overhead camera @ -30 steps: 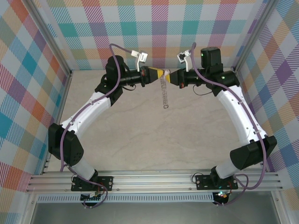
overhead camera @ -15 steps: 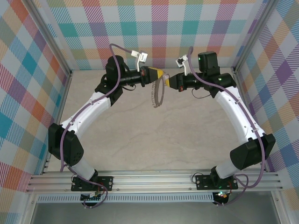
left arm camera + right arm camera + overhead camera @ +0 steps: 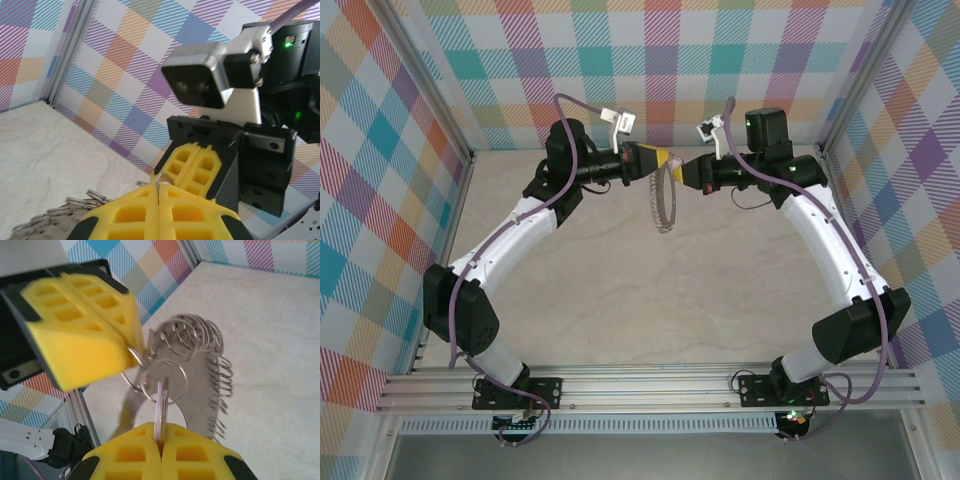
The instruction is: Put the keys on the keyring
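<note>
High above the table's far side, my left gripper [image 3: 669, 160] and right gripper [image 3: 684, 171] meet tip to tip. The keyring [image 3: 665, 197], a thin grey loop strung with several small rings, hangs down from between them. In the left wrist view my left gripper [image 3: 158, 186] is shut on a thin wire of the keyring [image 3: 161, 176], whose small rings [image 3: 60, 212] trail to the lower left. My right gripper [image 3: 161, 434] is shut on the keys [image 3: 161, 407], a pale lilac tab held edge-on, its top inside one small ring of the keyring [image 3: 197, 347].
The marble-look tabletop [image 3: 650, 290] lies well below both grippers. Checked walls [image 3: 650, 70] close in the back and sides, and an aluminium rail [image 3: 650, 385] runs along the near edge by the arm bases.
The right gripper has moved down slightly. The keyring, hanging straight a second ago, swung left and opened into a loop, then settled a little back to the right.
</note>
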### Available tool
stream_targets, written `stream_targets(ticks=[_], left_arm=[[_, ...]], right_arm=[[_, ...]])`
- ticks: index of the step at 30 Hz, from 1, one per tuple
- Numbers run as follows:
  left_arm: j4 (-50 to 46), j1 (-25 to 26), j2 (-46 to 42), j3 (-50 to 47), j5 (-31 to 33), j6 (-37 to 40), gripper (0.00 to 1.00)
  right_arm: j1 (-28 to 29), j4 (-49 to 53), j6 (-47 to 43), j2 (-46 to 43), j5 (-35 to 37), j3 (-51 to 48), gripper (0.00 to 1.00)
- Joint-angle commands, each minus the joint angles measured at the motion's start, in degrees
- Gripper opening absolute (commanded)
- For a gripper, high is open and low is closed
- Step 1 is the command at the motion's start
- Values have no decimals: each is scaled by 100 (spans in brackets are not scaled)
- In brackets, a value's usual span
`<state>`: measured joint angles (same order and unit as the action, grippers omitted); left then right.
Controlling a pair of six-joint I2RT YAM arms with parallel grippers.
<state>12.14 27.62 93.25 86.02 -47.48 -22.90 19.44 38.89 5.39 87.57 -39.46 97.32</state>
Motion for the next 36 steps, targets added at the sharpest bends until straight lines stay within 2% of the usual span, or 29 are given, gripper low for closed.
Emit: stream_targets(ticks=[1, 15, 19, 20, 22, 25, 35, 36], left_arm=[[227, 16, -211, -5, -130, -31, 0], [140, 13, -222, 0, -291, 15, 0], [-80, 14, -202, 23, -113, 96, 0], [-133, 11, -199, 16, -26, 102, 2], [-256, 0, -210, -9, 233, 129, 20], [-403, -102, -246, -46, 616, 118, 37], [-260, -743, -634, -904, 1525, -273, 71], [-233, -818, -708, -1043, 1576, -311, 79]], right_arm=[[-48, 120, -150, 54, 18, 378, 0], [-51, 189, -130, 268, -61, 685, 0], [-52, 286, -121, 382, -46, 801, 0], [-58, 338, -130, 435, -33, 858, 0], [-61, 529, -148, 583, 6, 997, 0], [-56, 708, -148, 797, 74, 1134, 0], [-94, 658, -82, 1478, 107, 1141, 0], [-90, 635, -73, 1568, 99, 1148, 0]])
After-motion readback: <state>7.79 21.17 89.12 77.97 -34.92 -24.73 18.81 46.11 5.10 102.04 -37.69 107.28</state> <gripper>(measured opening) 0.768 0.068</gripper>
